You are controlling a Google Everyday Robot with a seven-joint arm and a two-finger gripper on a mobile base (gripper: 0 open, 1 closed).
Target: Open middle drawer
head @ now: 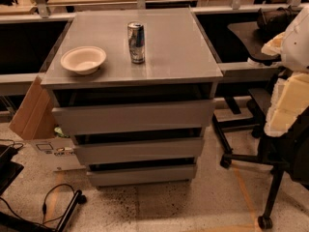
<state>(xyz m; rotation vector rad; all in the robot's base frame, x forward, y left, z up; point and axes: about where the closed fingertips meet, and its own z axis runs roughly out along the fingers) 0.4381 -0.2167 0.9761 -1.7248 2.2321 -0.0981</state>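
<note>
A grey cabinet (pixel 135 47) stands in the middle of the view with three flat, handle-less drawer fronts stacked one above the other. The middle drawer (pixel 139 150) has the front of medium height, between the taller top front (pixel 134 116) and the shorter bottom front (pixel 141 175). A dark gap shows above each front. My gripper (pixel 288 98), a white and cream shape, is at the right edge of the view, well to the right of the cabinet and apart from it.
On the cabinet top stand a white bowl (pixel 83 59) and a drink can (pixel 136 42). A black office chair (pixel 270 149) is close on the right. A cardboard box (pixel 34 110) leans at the left. Cables (pixel 53 202) lie on the floor at the front left.
</note>
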